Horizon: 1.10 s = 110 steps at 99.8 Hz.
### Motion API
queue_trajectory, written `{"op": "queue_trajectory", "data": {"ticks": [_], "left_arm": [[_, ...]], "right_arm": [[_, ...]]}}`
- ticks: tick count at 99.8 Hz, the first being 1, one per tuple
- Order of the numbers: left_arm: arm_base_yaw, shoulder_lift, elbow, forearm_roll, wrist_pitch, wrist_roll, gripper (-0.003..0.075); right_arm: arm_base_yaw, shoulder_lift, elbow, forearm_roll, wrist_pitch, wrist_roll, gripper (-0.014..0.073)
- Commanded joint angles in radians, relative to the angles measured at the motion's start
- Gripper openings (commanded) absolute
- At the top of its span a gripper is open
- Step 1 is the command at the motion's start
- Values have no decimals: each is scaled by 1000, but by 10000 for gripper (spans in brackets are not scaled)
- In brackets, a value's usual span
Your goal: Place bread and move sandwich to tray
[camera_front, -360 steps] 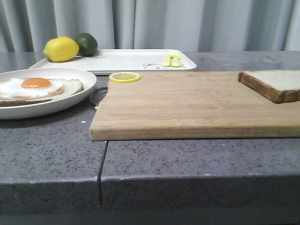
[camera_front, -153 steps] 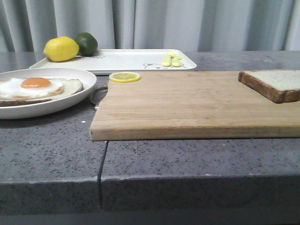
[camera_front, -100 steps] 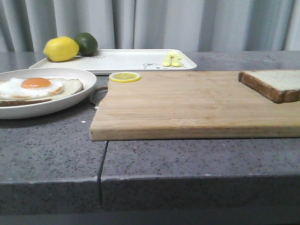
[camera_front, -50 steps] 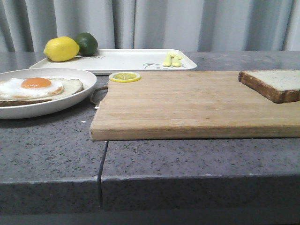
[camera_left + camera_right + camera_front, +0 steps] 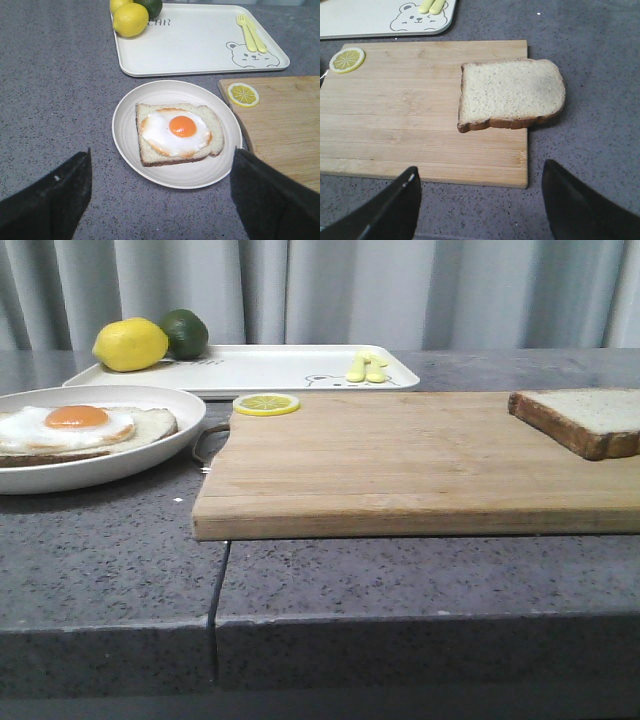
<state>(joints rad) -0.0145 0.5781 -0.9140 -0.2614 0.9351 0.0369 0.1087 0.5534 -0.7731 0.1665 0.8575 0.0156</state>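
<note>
Only wrist views show each tool, left (image 5: 160, 200) and right (image 5: 480, 205), spread wide; both empty.

Front cam chopped the bread (image 5: 590, 420) off at its right edge, and the plate (image 5: 120, 462) ran off the left. Neither arm showed there. In the left wrist shot a second lemon (image 5: 120, 4) and the lime (image 5: 149, 6) got clipped, and the fingers (image 5: 47, 200) were only partly in frame.
</note>
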Motion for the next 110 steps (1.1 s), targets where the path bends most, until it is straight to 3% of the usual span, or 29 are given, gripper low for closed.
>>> {"op": "queue_trajectory", "data": {"ticks": [1, 53, 79, 98, 110], "left_arm": [[-8, 12, -35, -17, -64, -10, 536], [-8, 12, -35, -17, -64, -10, 536], [-8, 12, -35, -17, -64, -10, 536], [-8, 12, -35, -17, -64, -10, 536], [-8, 12, -35, -17, -64, -10, 536]], "right_arm": [[-6, 10, -35, 10, -58, -9, 518], [-6, 10, -35, 74, -68, -9, 518], [-6, 10, -35, 79, -172, -76, 518], [-19, 56, -38, 256, -201, -249, 518], [-107, 114, -38, 362, -203, -324, 518]]}}
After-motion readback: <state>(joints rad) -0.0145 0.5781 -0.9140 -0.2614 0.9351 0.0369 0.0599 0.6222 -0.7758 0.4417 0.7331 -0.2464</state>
